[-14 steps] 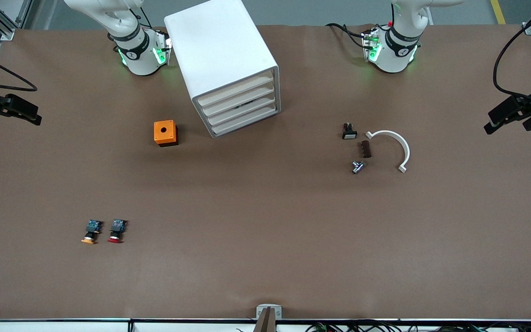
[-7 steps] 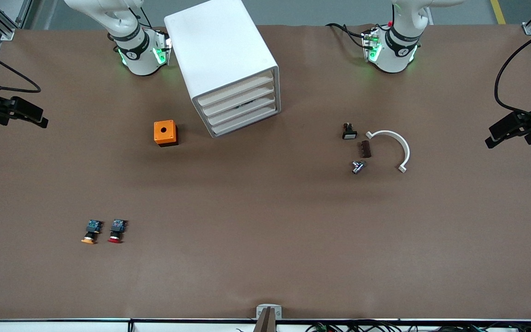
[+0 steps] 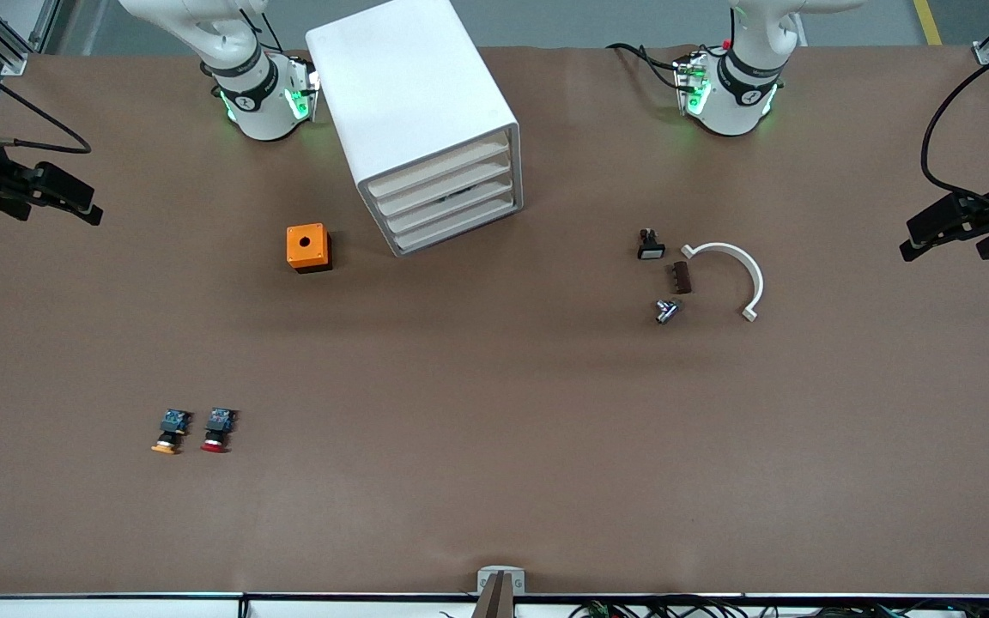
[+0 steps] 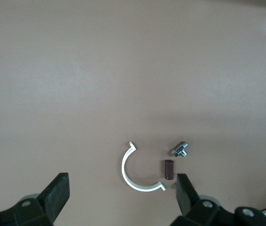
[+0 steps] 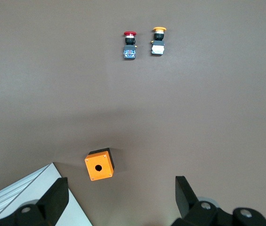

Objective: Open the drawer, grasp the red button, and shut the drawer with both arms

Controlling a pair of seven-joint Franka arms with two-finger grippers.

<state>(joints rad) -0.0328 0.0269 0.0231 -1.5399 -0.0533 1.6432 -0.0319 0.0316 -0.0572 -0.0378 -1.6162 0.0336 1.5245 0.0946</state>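
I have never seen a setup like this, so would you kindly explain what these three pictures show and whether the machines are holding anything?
Two white robot arms stand at a brown table. One picture looks down from across the table; the other two come from cameras on each arm's wrist. The left hand hangs over its end of the table, the right hand over the other end; both are open and empty. On the table stand a white drawer cabinet, all drawers shut, and an orange box beside it. Nearer the front camera lie a red-capped button and an orange-capped button, side by side. Toward the left arm's end lie a white curved clip and a few small parts.
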